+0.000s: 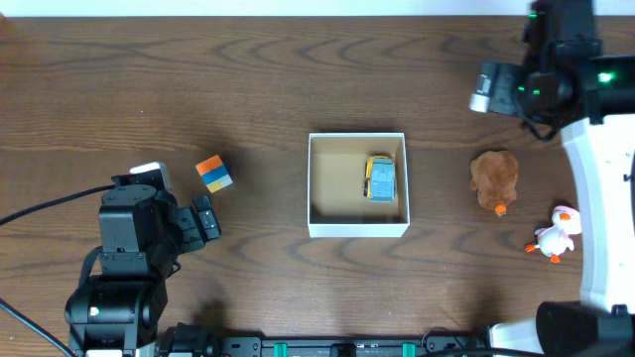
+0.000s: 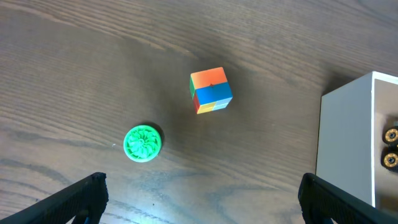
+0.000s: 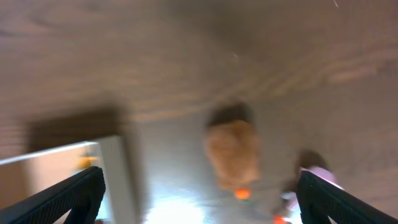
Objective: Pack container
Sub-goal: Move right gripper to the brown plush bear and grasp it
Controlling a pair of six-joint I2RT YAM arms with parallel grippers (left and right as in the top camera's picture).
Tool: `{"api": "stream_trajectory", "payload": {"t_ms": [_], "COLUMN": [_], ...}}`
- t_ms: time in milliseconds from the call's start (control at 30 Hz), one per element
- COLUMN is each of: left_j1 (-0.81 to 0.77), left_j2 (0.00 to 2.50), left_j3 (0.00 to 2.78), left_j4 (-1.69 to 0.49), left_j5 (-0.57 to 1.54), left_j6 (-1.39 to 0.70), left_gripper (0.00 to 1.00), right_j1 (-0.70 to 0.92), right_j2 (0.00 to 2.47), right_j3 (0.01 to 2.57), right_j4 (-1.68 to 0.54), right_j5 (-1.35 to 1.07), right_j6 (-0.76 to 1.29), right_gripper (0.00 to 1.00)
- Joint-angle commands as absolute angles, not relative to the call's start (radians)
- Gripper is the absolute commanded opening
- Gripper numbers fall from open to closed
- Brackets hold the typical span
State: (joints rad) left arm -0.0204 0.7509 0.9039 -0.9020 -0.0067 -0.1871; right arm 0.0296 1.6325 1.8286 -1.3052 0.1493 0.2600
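The dark wooden table [image 1: 248, 79] fills the scene; the left arm [image 1: 127, 248] sits at its near left corner and the right arm [image 1: 600, 169] runs up the right edge; the container [image 1: 358, 230] stands upright at the middle of the table, white outside and tan inside, with a yellow and blue toy car [image 1: 381, 178] lying against its right wall; a brown plush toy [image 1: 494, 177] lies right of the box, apart from it, with a white duck [image 1: 556, 234] near it; a coloured cube [image 1: 213, 173] sits left of the box; a green disc [image 2: 143, 143] lies near the cube; the left gripper [image 2: 208, 202] hangs spread wide, holding nothing; the right gripper [image 3: 202, 199], in a blurred view, is likewise spread and empty.
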Motion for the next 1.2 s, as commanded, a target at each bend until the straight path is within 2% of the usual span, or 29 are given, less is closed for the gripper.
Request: {"api": "stream_trajectory", "payload": {"t_ms": [0, 367, 533, 600, 667, 733, 833, 967, 1033, 1167], "left_j1": [-0.015, -0.015, -0.015, -0.015, -0.015, -0.015, -0.015, -0.015, -0.015, -0.015], "left_j2": [0.752, 0.752, 0.752, 0.752, 0.752, 0.752, 0.752, 0.752, 0.752, 0.752], "left_j3": [0.926, 0.926, 0.926, 0.926, 0.926, 0.926, 0.926, 0.926, 0.926, 0.926], "left_j4": [-0.905, -0.905, -0.916, -0.920, -0.924, -0.925, -0.925, -0.924, -0.925, -0.925], "left_j5": [-0.008, -0.008, -0.007, -0.007, -0.007, -0.007, -0.007, -0.007, -0.007, -0.007], "left_j6": [-0.197, -0.197, -0.197, -0.197, -0.197, -0.197, -0.197, -0.197, -0.197, -0.197], "left_gripper": [0.98, 0.98, 0.98, 0.98, 0.98, 0.98, 0.98, 0.98, 0.98, 0.98], "right_j1": [-0.051, -0.114, -0.113, -0.113, -0.112, -0.112, -0.112, -0.110, -0.105, -0.086], "right_j2": [1.689, 1.776, 1.810, 1.816, 1.816, 1.816, 1.816, 1.806, 1.797, 1.759], "right_j3": [1.707, 1.229, 1.166, 1.164, 1.164, 1.165, 1.165, 1.167, 1.177, 1.217], "right_j4": [-1.296, -0.939, -0.848, -0.839, -0.829, -0.825, -0.822, -0.823, -0.834, -0.883], "right_j5": [0.120, 0.103, 0.100, 0.100, 0.100, 0.100, 0.100, 0.096, 0.090, 0.073], "right_j6": [0.140, 0.088, 0.088, 0.088, 0.089, 0.089, 0.089, 0.100, 0.100, 0.100], "right_gripper": [0.99, 0.99, 0.98, 0.92, 0.82, 0.68, 0.38, 0.18, 0.10, 0.05]}}
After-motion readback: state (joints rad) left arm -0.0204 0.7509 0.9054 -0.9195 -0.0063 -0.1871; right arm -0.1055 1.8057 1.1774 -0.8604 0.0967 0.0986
